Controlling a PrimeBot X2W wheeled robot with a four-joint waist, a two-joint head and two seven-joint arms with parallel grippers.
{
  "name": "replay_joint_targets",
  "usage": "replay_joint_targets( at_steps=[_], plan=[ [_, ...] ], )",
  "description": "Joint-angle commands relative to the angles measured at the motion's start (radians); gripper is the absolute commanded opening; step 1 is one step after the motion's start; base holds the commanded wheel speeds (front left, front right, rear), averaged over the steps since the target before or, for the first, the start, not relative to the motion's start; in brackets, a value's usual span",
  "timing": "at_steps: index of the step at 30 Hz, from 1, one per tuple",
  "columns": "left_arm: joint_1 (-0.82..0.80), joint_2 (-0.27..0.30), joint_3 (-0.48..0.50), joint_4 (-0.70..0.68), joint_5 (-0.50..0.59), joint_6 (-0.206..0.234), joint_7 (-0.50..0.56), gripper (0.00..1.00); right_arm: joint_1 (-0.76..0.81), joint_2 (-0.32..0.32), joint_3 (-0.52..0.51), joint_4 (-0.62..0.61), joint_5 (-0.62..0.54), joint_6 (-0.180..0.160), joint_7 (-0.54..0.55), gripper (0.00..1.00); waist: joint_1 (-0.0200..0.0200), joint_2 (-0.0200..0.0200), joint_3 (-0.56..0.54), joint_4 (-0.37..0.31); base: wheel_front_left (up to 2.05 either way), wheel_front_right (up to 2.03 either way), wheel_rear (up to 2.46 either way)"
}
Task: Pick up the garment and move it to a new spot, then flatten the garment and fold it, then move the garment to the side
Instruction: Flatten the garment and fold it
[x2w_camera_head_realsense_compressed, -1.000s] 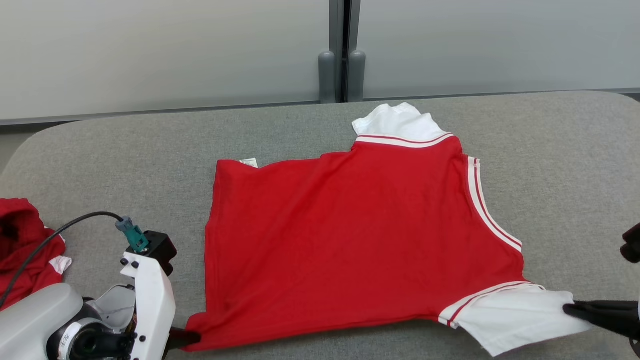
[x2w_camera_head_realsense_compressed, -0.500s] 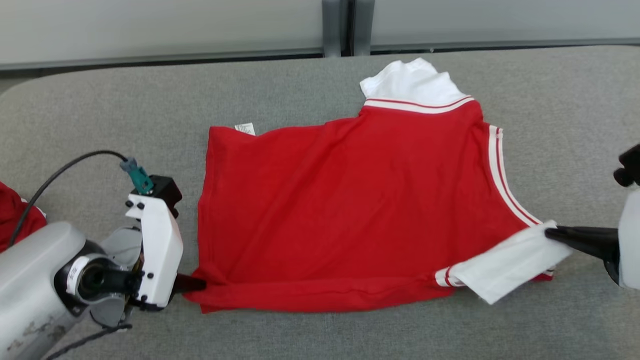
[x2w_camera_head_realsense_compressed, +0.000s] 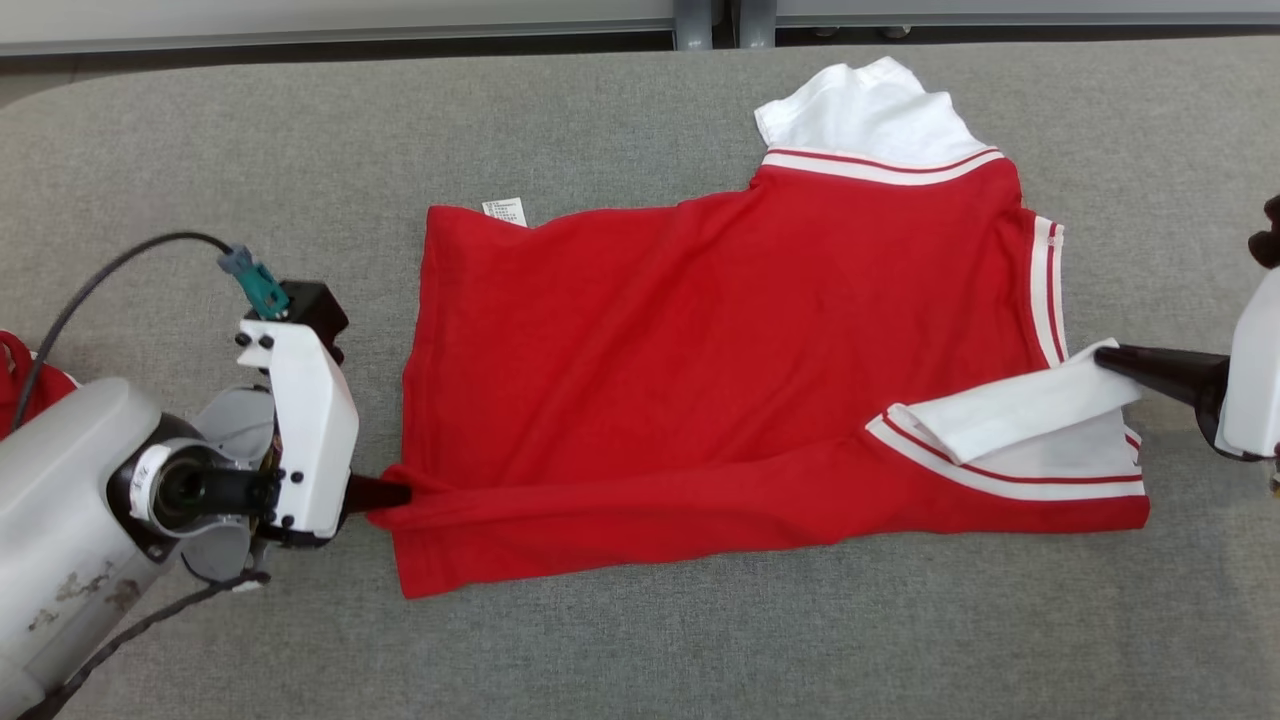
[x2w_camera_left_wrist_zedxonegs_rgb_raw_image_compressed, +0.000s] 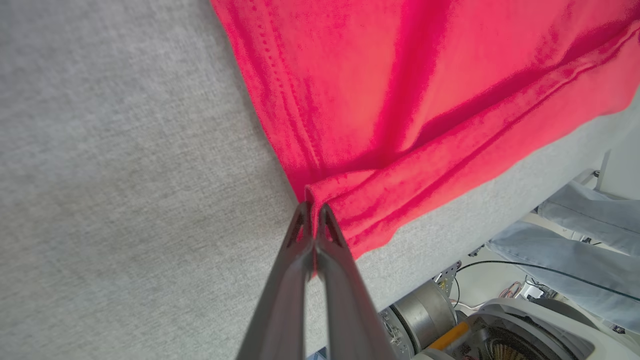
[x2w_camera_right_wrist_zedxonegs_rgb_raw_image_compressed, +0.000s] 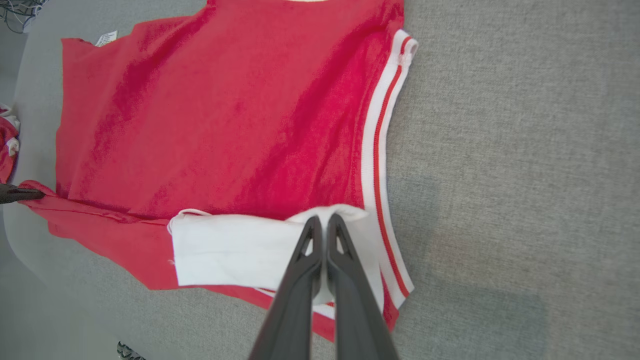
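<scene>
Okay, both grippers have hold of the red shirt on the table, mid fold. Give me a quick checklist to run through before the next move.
1. Grip of left gripper on the red shirt hem: ok, shut on a pinch of cloth.
2. Grip of right gripper on the white sleeve: ok.
3. Sleeve lying flat: not ok, it is doubled over and askew.
4. Shirt body smooth: not ok, diagonal creases cross it.
5. Bare grey surface beyond the far edge: ok.
6. Other red garment apart from the shirt: ok.
</scene>
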Motion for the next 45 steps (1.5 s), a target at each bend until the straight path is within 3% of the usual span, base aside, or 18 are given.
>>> replay_joint_targets(
  at_steps=[1,8,9,10,11,12,22,26,29,32,35,39,42,45],
  plan=[
    [-0.023,-0.005,0.008,0.011,0.001,-0.005,-0.006,0.0,-0.015,0.013,-0.017,0.013,-0.017,0.0,0.008,0.0,0.0,0.0,0.008,0.003,0.0,0.0,0.0],
    [-0.04,-0.039,0.018,0.051,0.0,-0.016,-0.019,0.0,-0.061,0.073,-0.061,0.052,-0.082,0.0,-0.007,0.0,0.0,0.0,0.029,0.008,0.0,0.0,0.0],
    [-0.041,-0.043,0.019,0.056,0.002,-0.019,-0.022,0.28,-0.064,0.08,-0.066,0.057,-0.092,0.0,-0.015,0.0,0.0,0.0,0.028,0.008,0.0,0.0,0.0],
    [-0.039,-0.047,0.019,0.063,0.002,-0.02,-0.025,0.66,-0.064,0.084,-0.071,0.064,-0.103,0.0,-0.026,0.04,0.0,0.0,0.025,0.008,0.0,0.0,0.0],
    [-0.036,-0.051,0.018,0.069,0.001,-0.022,-0.025,0.98,-0.063,0.092,-0.075,0.072,-0.112,0.0,-0.039,0.4,0.0,0.0,0.02,0.008,0.0,0.0,0.0],
    [-0.031,-0.053,0.018,0.074,-0.003,-0.024,-0.028,1.0,-0.06,0.101,-0.076,0.079,-0.119,0.0,-0.047,1.0,0.0,0.0,0.012,0.008,0.0,0.0,0.0],
    [0.021,-0.036,0.062,0.07,0.008,-0.064,-0.153,1.0,0.006,0.135,-0.084,0.085,-0.187,0.0,-0.26,1.0,0.0,0.0,-0.11,0.008,0.0,0.0,0.0],
    [0.055,-0.003,0.093,0.034,0.085,-0.078,-0.325,1.0,0.055,0.152,-0.095,0.051,-0.212,0.0,-0.44,1.0,0.0,0.0,-0.162,0.005,0.0,0.0,0.0],
    [0.111,0.007,0.13,0.01,0.14,-0.059,-0.512,1.0,0.105,0.167,-0.109,0.029,-0.24,0.0,-0.596,1.0,0.0,0.0,-0.193,0.003,0.0,0.0,0.0],
    [0.173,0.028,0.155,-0.013,0.229,-0.01,-0.706,1.0,0.166,0.173,-0.094,0.004,-0.263,0.0,-0.706,1.0,0.0,0.0,-0.216,-0.002,0.0,0.0,0.0],
    [0.253,0.013,0.177,-0.051,0.288,0.062,-0.887,1.0,0.236,0.181,-0.117,0.001,-0.295,0.0,-0.805,1.0,0.0,0.0,-0.229,0.0,0.0,0.0,0.0],
    [0.367,-0.008,0.191,-0.088,0.37,0.204,-1.096,1.0,0.329,0.219,-0.139,-0.027,-0.318,0.0,-0.933,1.0,0.0,0.0,-0.235,0.003,0.0,0.0,0.0],
    [0.459,-0.058,0.227,-0.134,0.39,0.283,-1.178,1.0,0.406,0.235,-0.157,-0.02,-0.326,0.0,-1.01,1.0,0.0,0.0,-0.23,0.002,0.0,0.0,0.0],
    [0.547,-0.11,0.289,-0.167,0.437,0.336,-1.195,1.0,0.448,0.25,-0.169,0.013,-0.345,0.001,-1.043,1.0,0.0,0.0,-0.217,0.004,0.0,0.0,0.0]
  ],
)
